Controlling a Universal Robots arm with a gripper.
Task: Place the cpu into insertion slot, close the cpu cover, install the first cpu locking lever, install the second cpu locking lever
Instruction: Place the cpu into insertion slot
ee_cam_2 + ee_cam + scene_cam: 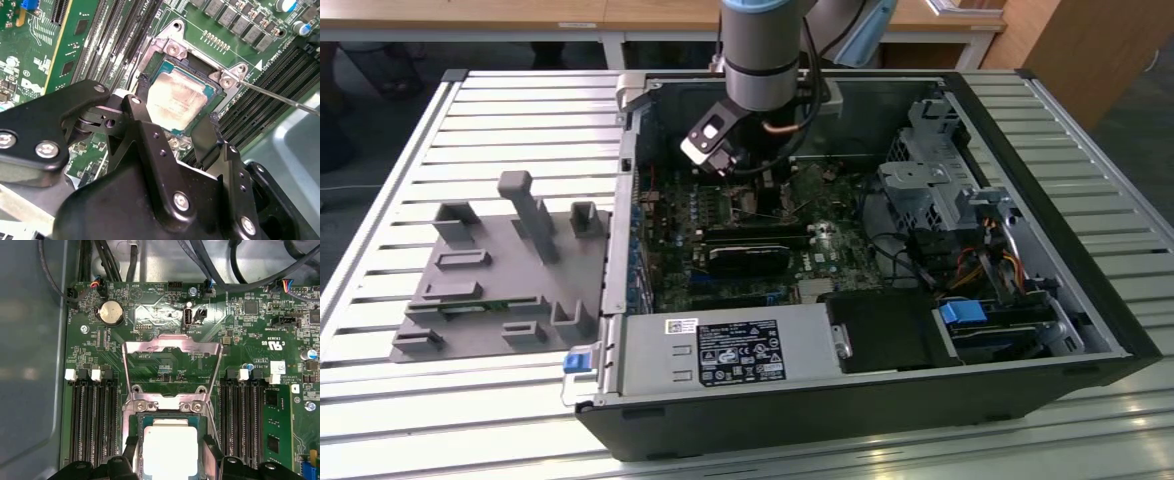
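Over the socket: my claw point(178, 100) hangs above the cpu point(175, 104), which lies flat in the insertion slot point(160, 64) between my parted fingers point(141, 86). A thin metal lever point(280, 97) juts out past one fingertip.

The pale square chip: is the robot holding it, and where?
No, it is not holding it. The gripper straddles two opposite edges of the small pale silver-beige square cpu, which lies in the square black insertion slot.
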